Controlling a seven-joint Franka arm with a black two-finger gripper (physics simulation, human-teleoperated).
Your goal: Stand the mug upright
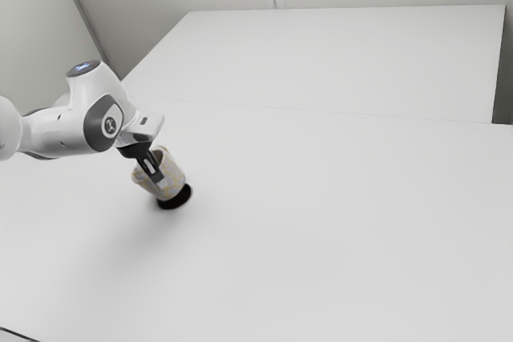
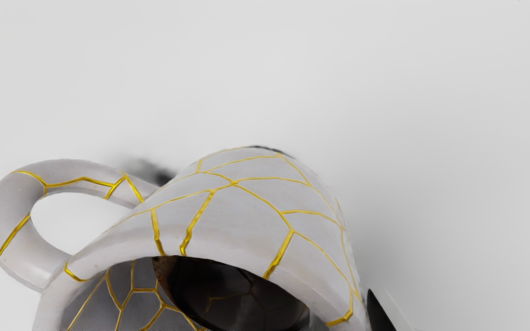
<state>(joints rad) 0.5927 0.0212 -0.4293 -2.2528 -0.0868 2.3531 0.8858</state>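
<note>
In the exterior view my gripper (image 1: pixel 155 175) reaches down at the mug's open end. The white mug with gold vein lines (image 1: pixel 171 185) is tilted, its mouth toward the hand and its base low over a black patch of shadow. In the wrist view the mug (image 2: pixel 246 211) has its mouth facing the camera and its handle out to one side. My gripper (image 2: pixel 344 322) is shut on the mug's wall near the rim, with one dark finger (image 2: pixel 377 315) outside; the inner finger is mostly hidden by the mug.
The mug is over a broad white table (image 1: pixel 321 222). Behind it is another pale surface (image 1: pixel 337 62), with light walls beyond. A thin dark line crosses the exterior view's lower left corner.
</note>
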